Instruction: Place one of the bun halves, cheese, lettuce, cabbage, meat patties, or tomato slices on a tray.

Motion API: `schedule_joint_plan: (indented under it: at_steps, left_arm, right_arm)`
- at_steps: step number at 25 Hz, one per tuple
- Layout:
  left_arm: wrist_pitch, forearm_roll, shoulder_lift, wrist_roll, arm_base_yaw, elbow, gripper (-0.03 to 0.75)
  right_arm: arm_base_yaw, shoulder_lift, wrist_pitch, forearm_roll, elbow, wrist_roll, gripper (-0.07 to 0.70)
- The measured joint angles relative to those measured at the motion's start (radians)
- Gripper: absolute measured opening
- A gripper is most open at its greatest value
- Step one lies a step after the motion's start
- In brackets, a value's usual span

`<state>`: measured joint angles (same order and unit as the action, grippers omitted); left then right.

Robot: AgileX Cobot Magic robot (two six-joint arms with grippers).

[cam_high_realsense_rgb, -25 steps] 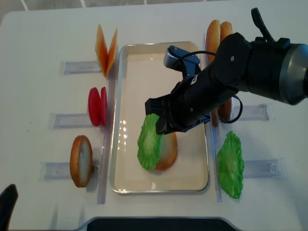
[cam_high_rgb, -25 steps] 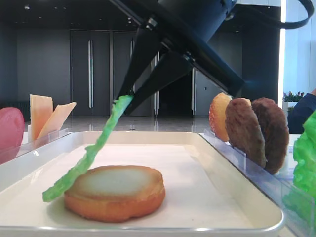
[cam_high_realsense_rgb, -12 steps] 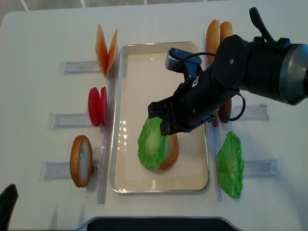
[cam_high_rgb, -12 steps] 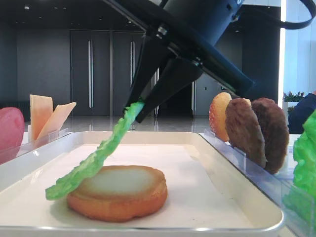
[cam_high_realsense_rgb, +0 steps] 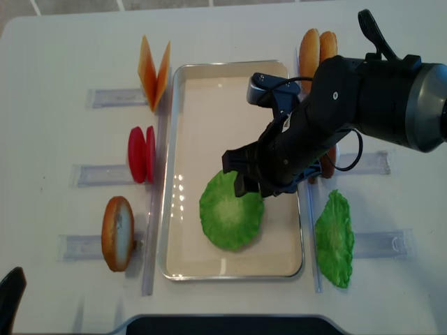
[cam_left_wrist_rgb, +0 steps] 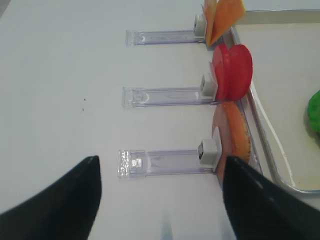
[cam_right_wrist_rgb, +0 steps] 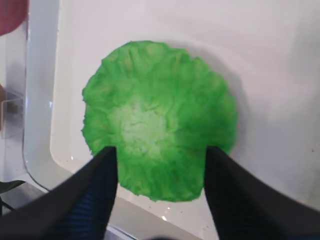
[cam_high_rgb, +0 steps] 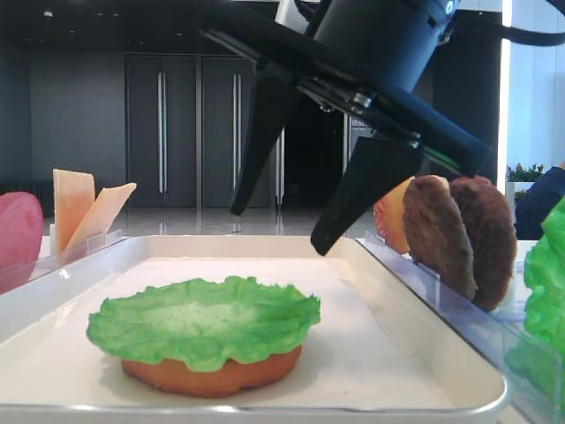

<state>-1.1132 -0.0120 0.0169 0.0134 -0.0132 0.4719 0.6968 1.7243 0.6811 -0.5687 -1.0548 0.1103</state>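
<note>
A bright green lettuce leaf lies flat on a bun half in the white tray, hiding most of the bun. From above, the lettuce sits in the near half of the tray. My right gripper hangs open just above the leaf's far edge, touching nothing. In the right wrist view its fingers frame the lettuce. My left gripper is open over bare table left of the tray, holding nothing.
Left of the tray, clear racks hold cheese slices, tomato slices and a bun half. To its right stand more bun halves, meat patties and a second lettuce leaf.
My right gripper has opened and let go of the lettuce. The leaf, held tilted by one edge before, has dropped flat onto the bun half.
</note>
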Motion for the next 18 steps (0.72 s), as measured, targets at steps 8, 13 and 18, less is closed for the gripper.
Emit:
schedule_joint_plan:
  at_steps: [8,13,18]
  left_arm:
    - [0.0,0.0,0.0,0.005,0.0,0.0,0.578]
    - [0.0,0.0,0.0,0.005,0.0,0.0,0.578]
    - [0.0,0.0,0.0,0.005,0.0,0.0,0.578]
  right_arm:
    - [0.0,0.0,0.057,0.155,-0.007,0.153,0.412]
    - [0.0,-0.022,0.156,0.293,-0.052,0.256,0.414]
    - [-0.001,-0.05,0.241,0.333,-0.096,0.295,0.414]
